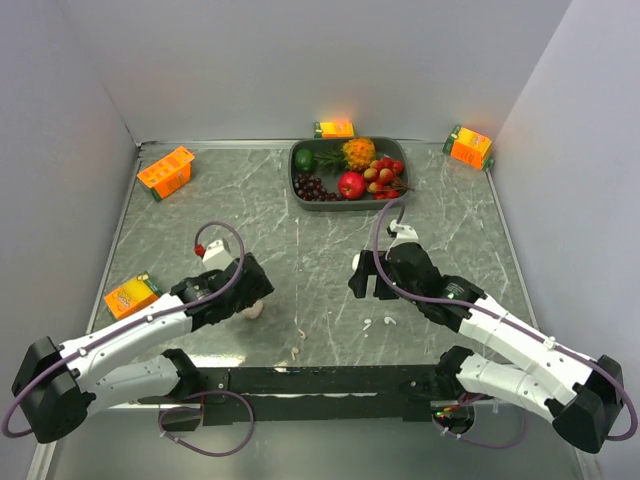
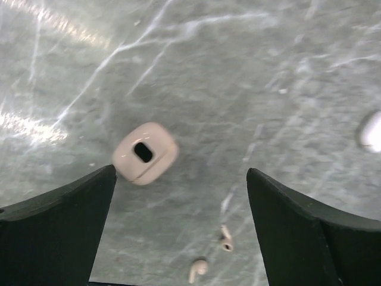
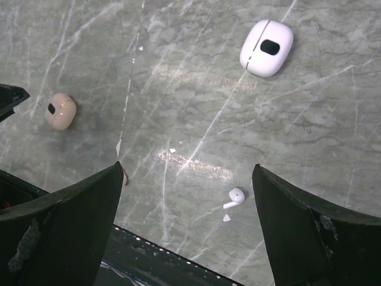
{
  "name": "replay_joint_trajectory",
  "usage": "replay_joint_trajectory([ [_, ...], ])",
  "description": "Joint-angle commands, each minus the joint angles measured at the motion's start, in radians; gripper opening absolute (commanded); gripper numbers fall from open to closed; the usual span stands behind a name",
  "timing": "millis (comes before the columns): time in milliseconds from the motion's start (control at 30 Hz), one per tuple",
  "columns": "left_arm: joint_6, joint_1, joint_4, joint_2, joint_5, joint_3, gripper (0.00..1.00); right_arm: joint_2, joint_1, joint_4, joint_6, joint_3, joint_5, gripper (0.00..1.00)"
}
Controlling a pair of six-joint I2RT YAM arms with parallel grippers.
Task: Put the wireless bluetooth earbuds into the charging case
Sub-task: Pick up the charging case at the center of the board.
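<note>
Well off every edge, left gripper (image 2: 181, 171) and right gripper (image 3: 187, 168) gape; case (image 2: 158, 149) seemingly shut.

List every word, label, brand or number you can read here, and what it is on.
Nothing is readable.
Four orange cardboard cartons: print too small and blurred to read.
The cream-beige rounded plastic charging case: no lettering visible.
The white rounded plastic case: no lettering visible.

Left pincer (image 2: 180, 173), right pincer (image 3: 187, 168): both agape.
</note>
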Motion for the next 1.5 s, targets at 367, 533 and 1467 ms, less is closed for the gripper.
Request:
replay_joint_trajectory([
  [367,-0.112,0.055,0.201,0.019,0.098,-0.219,0.77,0.004,0.005,-0.014,0.003,0.011,-0.041,0.97],
  [533,-0.122,0.053,0.29,0.097,0.172,-0.234,0.77,-0.016,0.005,-0.014,0.003,0.005,-0.039,0.97],
  [1467,0.054,-0.017,0.119,0.081,0.0,0.073,0.94,-0.088,0.005,-0.051,-0.026,0.011,0.0,0.98],
])
